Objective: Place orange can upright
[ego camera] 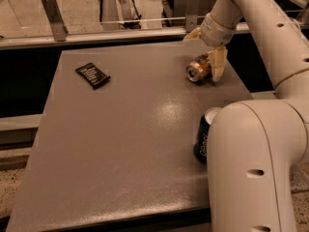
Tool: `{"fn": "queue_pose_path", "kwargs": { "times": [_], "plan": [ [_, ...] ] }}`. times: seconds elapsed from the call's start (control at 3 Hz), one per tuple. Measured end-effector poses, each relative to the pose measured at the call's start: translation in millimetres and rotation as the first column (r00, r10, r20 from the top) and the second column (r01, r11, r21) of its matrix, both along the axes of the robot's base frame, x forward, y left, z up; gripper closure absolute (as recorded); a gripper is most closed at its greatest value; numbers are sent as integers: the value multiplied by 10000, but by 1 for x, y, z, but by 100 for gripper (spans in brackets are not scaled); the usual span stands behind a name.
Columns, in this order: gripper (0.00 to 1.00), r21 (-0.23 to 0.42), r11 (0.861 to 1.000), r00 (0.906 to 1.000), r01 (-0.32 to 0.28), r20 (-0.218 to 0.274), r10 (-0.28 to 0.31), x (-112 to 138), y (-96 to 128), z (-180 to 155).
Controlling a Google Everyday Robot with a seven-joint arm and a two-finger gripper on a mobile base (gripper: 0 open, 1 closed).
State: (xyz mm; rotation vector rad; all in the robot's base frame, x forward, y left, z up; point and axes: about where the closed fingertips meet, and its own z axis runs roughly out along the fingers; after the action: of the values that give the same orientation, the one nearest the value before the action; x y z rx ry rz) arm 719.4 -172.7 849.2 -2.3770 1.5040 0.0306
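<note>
Arm (260, 28): glossy white shell, thick rounded tube segments, small dark screw holes dotted along it. Gripper (206, 52), over the far right of the table (120, 153): white cuff, two pale cream fingers (218, 64) set apart.

A single camera looks down at a slant onto the grey table (120, 144) from above its near edge. It faces the far edge and the metal rail (111, 33) beyond it at 12 o'clock. It sits fairly close, so the tabletop fills most of the view. The robot's arm (251, 168) bulks large at 4 o'clock, nearest the lens, and partly hides the blue can (202, 144). The arm climbs the right side and bends in to the gripper (212, 57) at 1 o'clock, just beside the orange can (198, 69) near the table's far right corner. The camera's mount cannot be told.
</note>
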Motion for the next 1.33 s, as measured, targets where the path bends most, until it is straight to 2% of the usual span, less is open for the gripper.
{"fn": "queue_pose_path", "kwargs": {
  "times": [0.33, 0.67, 1.0, 1.33],
  "plan": [
    [17, -538, 9985, 9997, -24, -264, 10, -2, -6, -9],
    [41, -982, 9952, 9990, 38, -450, -83, -5, -13, -12],
    [64, -1091, 9940, 9988, 60, -486, -113, -6, -12, -12],
    [88, -1215, 9920, 9974, 352, -584, -426, -19, -3, 7]
  ]
}}
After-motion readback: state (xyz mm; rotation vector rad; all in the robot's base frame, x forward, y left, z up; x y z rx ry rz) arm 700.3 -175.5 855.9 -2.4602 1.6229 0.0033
